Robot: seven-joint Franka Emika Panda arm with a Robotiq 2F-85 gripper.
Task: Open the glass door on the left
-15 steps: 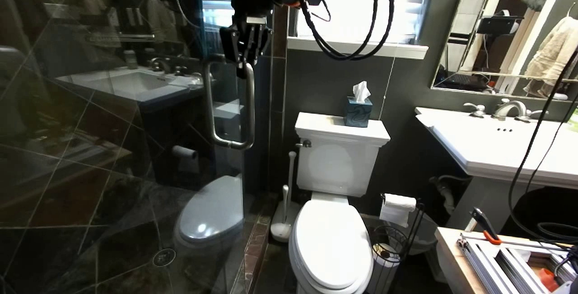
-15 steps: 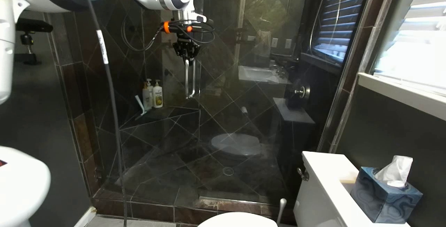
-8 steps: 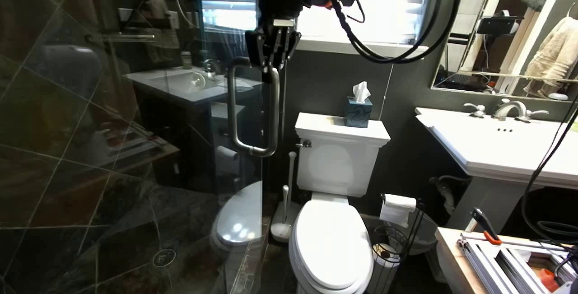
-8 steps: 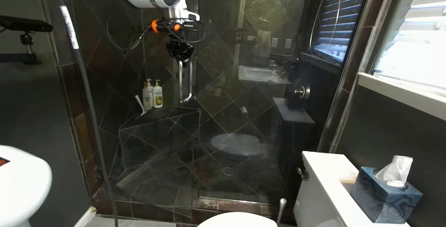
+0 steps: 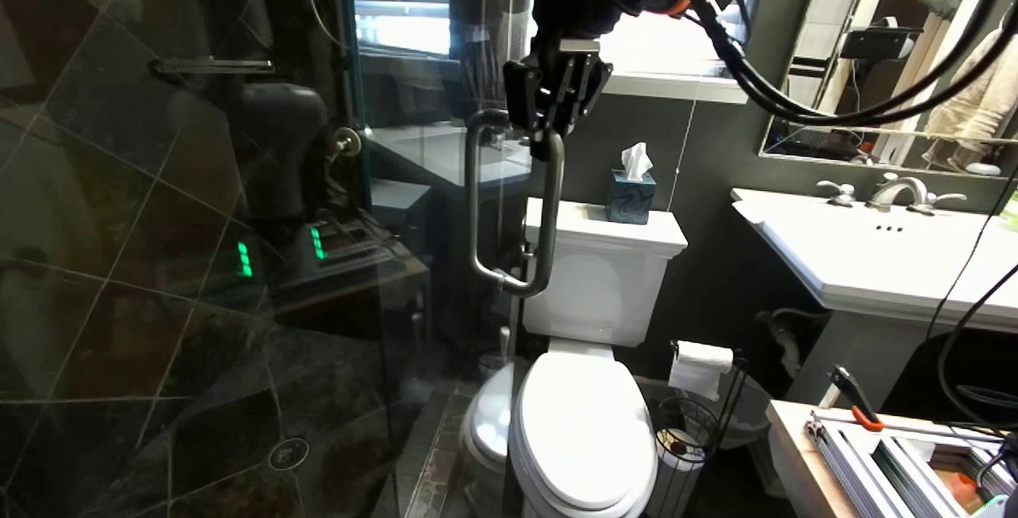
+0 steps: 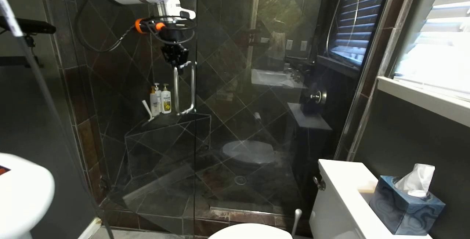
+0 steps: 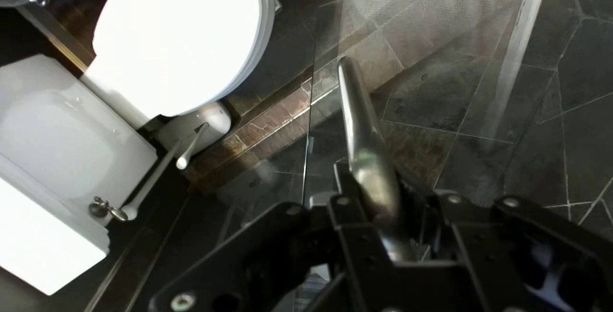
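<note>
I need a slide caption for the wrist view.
Gripper closed on the metal handle of the glass door, with the toilet at picture left.

Cannot see the top of the glass door (image 6: 161,162) — cut off in both exterior views. In the wrist view, cannot follow the handle (image 7: 357,115) behind the gripper (image 7: 376,180). In an exterior view, cannot read the labels (image 6: 167,105) on the bottles (image 6: 154,101) — too small.

Bathroom, probably home: toilet (image 5: 584,418), pedestal sink (image 5: 891,255).
</note>
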